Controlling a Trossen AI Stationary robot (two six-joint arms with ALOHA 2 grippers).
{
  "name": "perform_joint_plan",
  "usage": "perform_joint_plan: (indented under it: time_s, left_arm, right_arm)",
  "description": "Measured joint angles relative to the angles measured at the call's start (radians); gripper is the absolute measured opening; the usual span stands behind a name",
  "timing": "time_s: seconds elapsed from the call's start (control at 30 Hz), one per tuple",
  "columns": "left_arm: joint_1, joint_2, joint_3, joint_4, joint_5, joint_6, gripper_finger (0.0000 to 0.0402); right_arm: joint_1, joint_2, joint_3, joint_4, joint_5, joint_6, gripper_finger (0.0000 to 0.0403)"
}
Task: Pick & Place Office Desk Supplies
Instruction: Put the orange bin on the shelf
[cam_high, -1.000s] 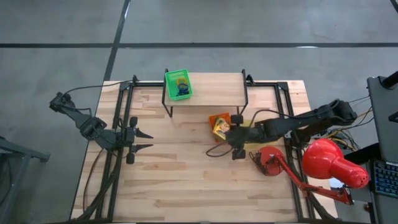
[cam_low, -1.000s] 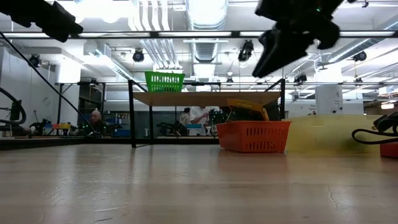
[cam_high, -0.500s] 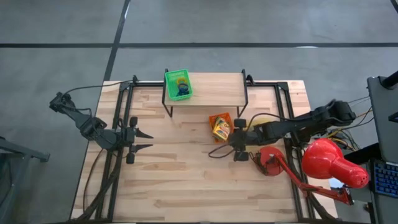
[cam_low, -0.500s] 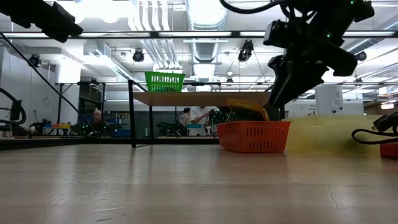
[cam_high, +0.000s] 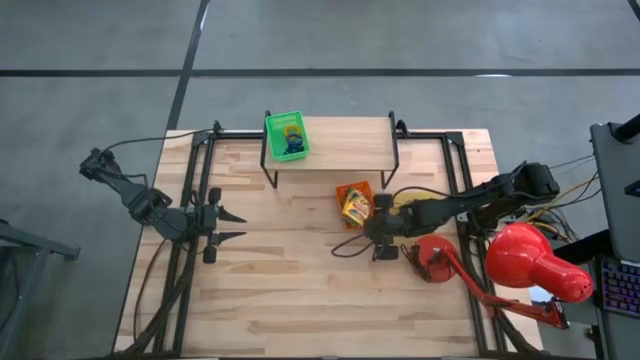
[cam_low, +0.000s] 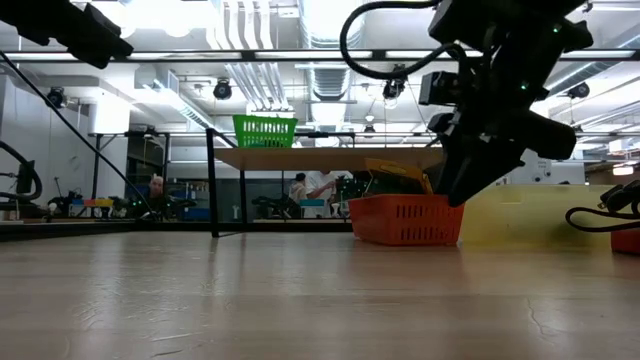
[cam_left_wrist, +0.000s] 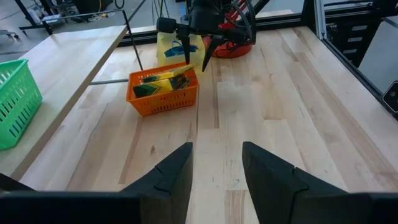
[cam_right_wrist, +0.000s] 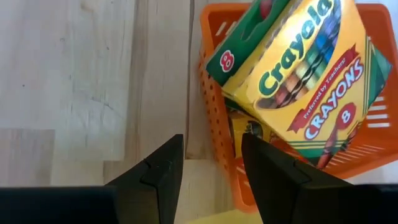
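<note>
While the left gripper (cam_high: 236, 226) waits apart, the right gripper (cam_high: 368, 227) hovers beside the orange tray (cam_high: 352, 203).
Both claws stand spread, empty; a Crayola crayon box (cam_right_wrist: 305, 87) lies in that tray.

Arms: two; left gripper (cam_high: 232, 226) and right gripper (cam_high: 378, 226), one each.
Plastic trays: three. One green tray (cam_high: 286, 136), on the raised shelf (cam_high: 345, 140); one orange tray (cam_high: 352, 203), just below and in front of that shelf; one yellow tray (cam_left_wrist: 172, 45), beside the orange tray, away from the shelf.
Crayon boxes (cam_right_wrist: 305, 74): at least two, stacked in the orange tray; exact count cannot be told.
Rubber bands (cam_high: 291, 144): a small heap in the green tray; number cannot be told.
Red desk lamp (cam_high: 535, 263): one, well right of the shelf.
</note>
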Motion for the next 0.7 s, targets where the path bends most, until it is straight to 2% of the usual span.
perform_joint_plan:
  time_s: [0.4, 0.7]
  left_arm:
    - [0.000, 0.000, 0.000, -0.001, 0.000, 0.000, 0.0141]
    - [0.000, 0.000, 0.000, -0.001, 0.000, 0.000, 0.0141]
  right_arm:
    - [-0.030, 0.051, 0.000, 0.029, 0.001, -0.059, 0.0158]
    - [-0.035, 0.075, 0.000, 0.047, 0.003, -0.134, 0.0119]
